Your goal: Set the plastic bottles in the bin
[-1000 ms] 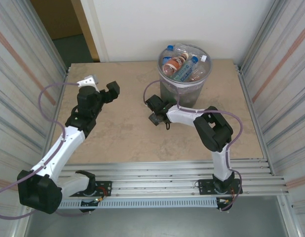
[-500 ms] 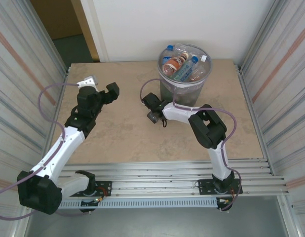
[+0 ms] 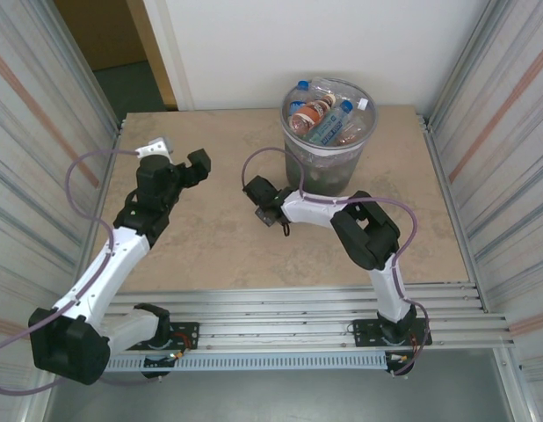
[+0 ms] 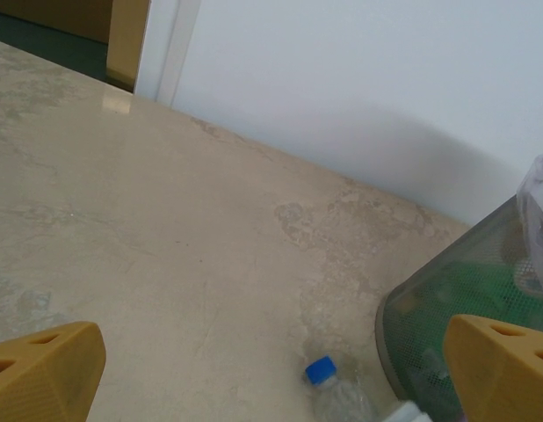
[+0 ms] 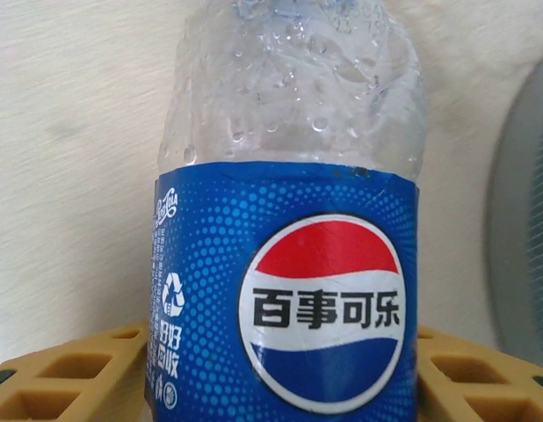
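Now our right jaws pinch the blue-labelled bottle (image 5: 289,264) lying on the table (image 4: 166,220), seemingly to lift it into the bin (image 3: 329,171) just beside them; our left jaws gape empty.

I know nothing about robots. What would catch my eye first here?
The grey bin at the table's far edge, heaped with plastic bottles. In the right wrist view, a blue Pepsi-labelled bottle looms between the right gripper's yellow fingers, beside the bin; the left gripper hangs open, apart.
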